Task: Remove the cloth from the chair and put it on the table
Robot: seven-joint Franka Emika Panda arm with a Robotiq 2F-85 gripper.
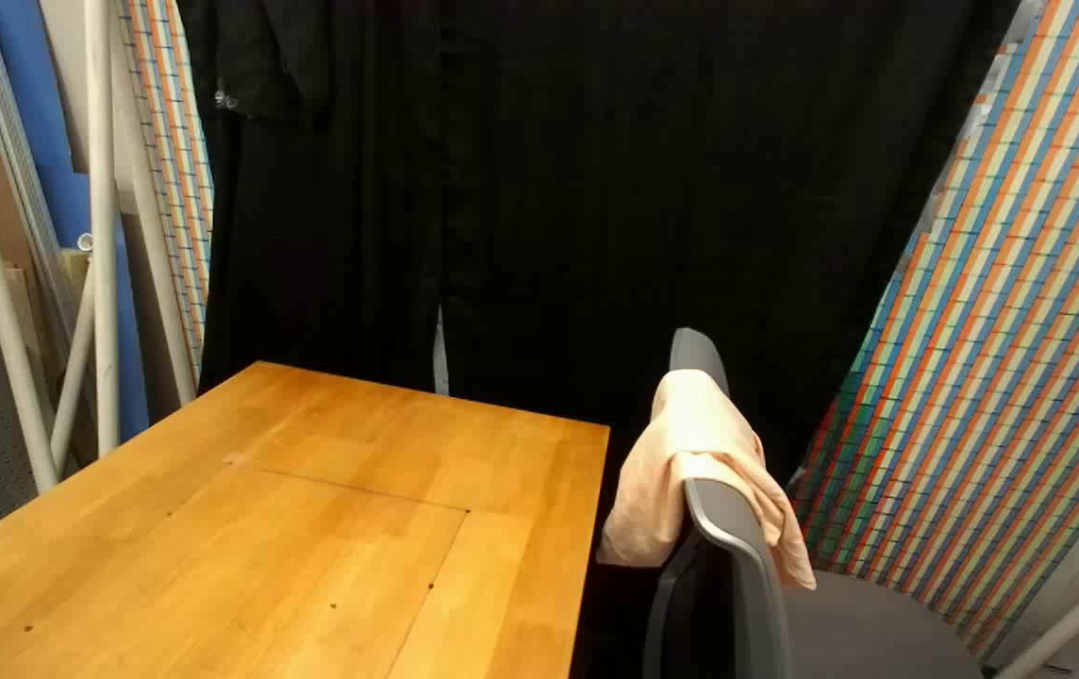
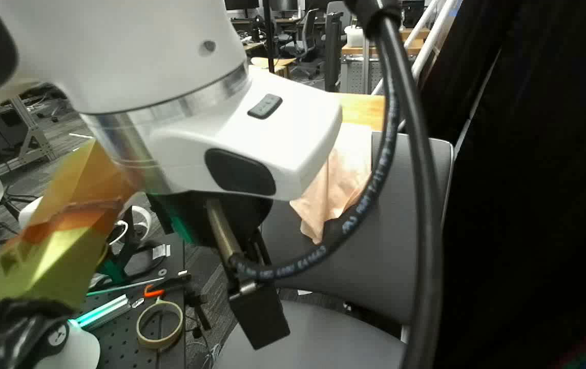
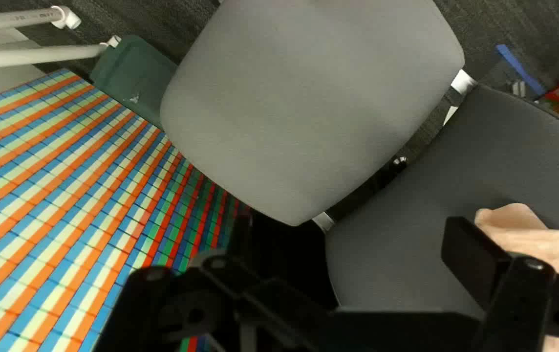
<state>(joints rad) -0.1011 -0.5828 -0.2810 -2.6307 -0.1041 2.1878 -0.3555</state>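
The pale peach cloth hangs draped over the top of the chair back, with folds down both sides. It also shows in an exterior view, partly behind the arm, and at the right edge of the wrist view. The dark grey chair stands beside the wooden table; its seat fills the middle of the wrist view. My gripper is open and empty, its fingers wide apart above the chair. Its right finger overlaps the cloth in the wrist view; I cannot tell whether they touch.
A black curtain hangs behind the table and chair. Colourful woven panels stand beside the chair. White pipes lean beside the table. A thick black cable loops from the arm. A tape roll lies on a perforated bench.
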